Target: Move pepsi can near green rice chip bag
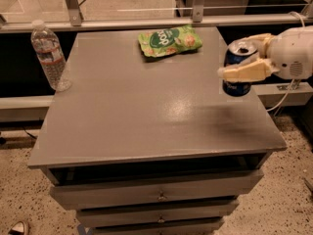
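Observation:
The pepsi can (236,86) is dark blue with a silver top and is held upright near the right edge of the grey table (146,111). My gripper (243,58) comes in from the right, its cream fingers (242,72) shut on the can, one in front and one behind. The can is lifted slightly above the table top. The green rice chip bag (169,39) lies flat at the far middle of the table, to the left of and beyond the can.
A clear plastic water bottle (50,56) stands at the table's left edge. A metal rail (146,22) runs behind the table. Drawers (156,195) sit below the table top. A cable (283,99) hangs at the right.

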You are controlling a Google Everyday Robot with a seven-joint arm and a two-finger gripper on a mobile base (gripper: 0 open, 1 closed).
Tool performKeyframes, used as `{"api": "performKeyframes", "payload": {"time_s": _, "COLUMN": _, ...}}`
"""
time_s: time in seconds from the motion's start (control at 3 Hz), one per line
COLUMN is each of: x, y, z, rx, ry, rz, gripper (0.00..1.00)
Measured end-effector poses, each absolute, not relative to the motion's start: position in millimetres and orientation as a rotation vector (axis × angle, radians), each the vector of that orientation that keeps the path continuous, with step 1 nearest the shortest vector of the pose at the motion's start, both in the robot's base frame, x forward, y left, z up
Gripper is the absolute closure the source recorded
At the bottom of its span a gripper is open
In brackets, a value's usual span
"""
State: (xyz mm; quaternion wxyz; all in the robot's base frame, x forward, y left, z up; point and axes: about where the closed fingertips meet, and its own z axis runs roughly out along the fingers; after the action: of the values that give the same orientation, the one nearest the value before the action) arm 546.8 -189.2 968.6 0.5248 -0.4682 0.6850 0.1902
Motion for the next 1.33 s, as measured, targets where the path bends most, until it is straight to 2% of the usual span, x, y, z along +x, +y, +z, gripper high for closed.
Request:
{"api": "performKeyframes", "payload": {"time_s": 0.33, "x": 546.2, "y": -187.5, "z": 966.1, "rx": -1.123, "ry": 1.642, "rz": 0.46, "gripper": 1.0}}
{"api": "performKeyframes", "payload": {"time_s": 0.67, "x": 577.7, "y": -183.8, "z": 973.4, "rx": -1.12, "ry": 1.584, "rz": 0.429, "gripper": 1.0}}
{"api": "performKeyframes", "payload": {"time_s": 1.33, "x": 718.2, "y": -181.9, "z": 995.1, "rx": -1.043, "ry": 1.452, "rz": 0.341, "gripper": 1.0}}
